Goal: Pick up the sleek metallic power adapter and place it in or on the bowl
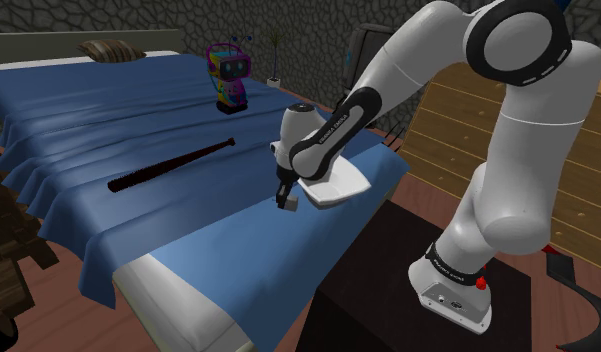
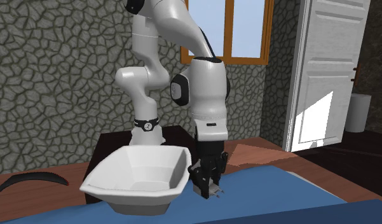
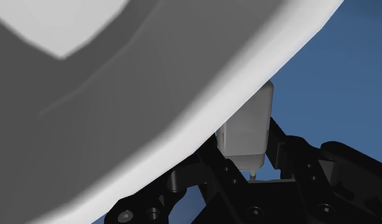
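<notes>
The gripper [image 2: 207,182] is clasping the small pale adapter [image 3: 246,130] between its fingers, low over the blue bed cover [image 2: 297,197]. In the second exterior view it is hanging at the three o'clock side of the white bowl [image 2: 135,191], close against the outer wall and below the rim. The firm side grip is likely there for carrying. The arm is probably needing to rise over that rim, then shift toward nine o'clock. Room overhead is looking open.

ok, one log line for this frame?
end effector: shut on power adapter | position: beside bowl rim, not inside | surface: blue bed
</notes>
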You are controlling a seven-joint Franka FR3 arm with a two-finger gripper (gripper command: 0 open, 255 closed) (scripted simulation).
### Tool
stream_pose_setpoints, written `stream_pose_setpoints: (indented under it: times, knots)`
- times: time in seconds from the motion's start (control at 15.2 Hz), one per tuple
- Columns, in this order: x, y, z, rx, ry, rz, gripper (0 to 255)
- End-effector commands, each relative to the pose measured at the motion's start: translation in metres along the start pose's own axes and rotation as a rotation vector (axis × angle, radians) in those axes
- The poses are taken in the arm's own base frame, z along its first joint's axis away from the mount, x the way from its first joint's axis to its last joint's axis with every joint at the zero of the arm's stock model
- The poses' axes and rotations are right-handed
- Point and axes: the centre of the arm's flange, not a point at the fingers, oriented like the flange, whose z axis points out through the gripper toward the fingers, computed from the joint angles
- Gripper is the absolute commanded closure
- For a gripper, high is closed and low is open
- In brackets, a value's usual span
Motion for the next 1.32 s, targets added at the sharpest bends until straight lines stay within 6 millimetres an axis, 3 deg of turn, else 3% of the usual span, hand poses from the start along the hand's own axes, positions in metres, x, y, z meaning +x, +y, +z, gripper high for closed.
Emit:
stream_pose_setpoints:
  times: [0.0, 0.33, 1.25]
  knots:
    - [-0.003, 0.003, 0.003, 0.002, -0.012, 0.008, 255]
    - [-0.001, 0.003, 0.006, 0.001, -0.012, 0.008, 255]
    - [0.002, 0.002, -0.068, 0.001, -0.012, 0.008, 255]
